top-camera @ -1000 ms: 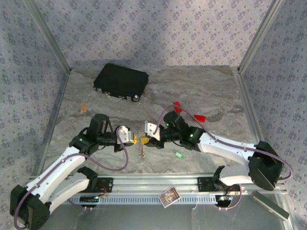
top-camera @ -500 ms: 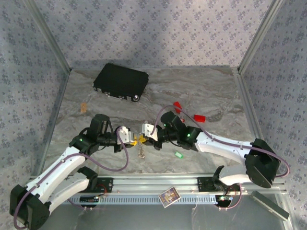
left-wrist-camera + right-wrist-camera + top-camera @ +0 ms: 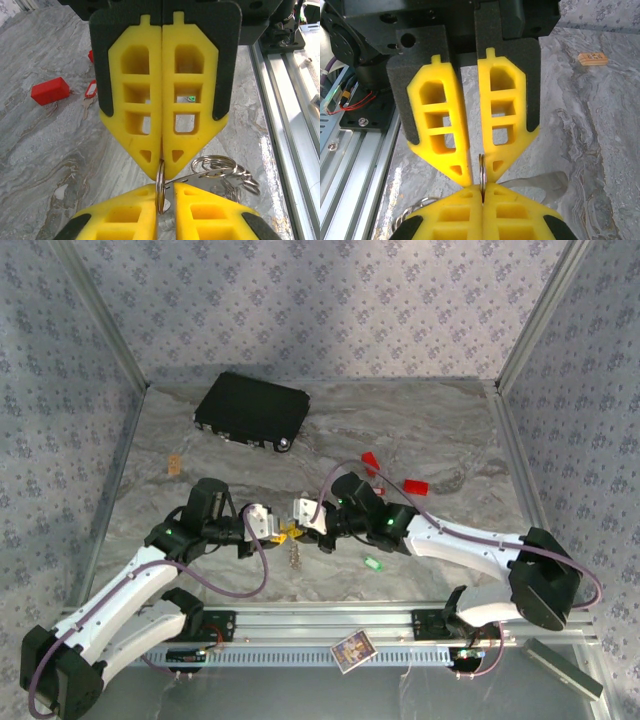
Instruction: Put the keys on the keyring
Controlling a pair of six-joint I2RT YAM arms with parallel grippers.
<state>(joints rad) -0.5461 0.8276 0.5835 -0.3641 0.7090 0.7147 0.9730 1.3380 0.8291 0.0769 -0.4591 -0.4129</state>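
Left arm (image 3: pixel 120 592) & right arm (image 3: pixel 470 540): long white shells w/ chunky black joints (image 3: pixel 545 585). Each has a tiny green light (image 3: pixel 168 533) & a thin purple cable (image 3: pixel 264 568) looping along it. Left gripper (image 3: pixel 479 172) & right gripper (image 3: pixel 161 172) look the same: 2 bright yellow fingers (image 3: pixel 440 130), pointy at the tip, w/ square holes like little windows, on rough black backing. Black block behind has round screw holes (image 3: pixel 408 37).

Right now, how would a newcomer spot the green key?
Find the right arm in the top view. On the table between it and the front rail lies the green key. It's tiny and bright green; nearby blocks are red.
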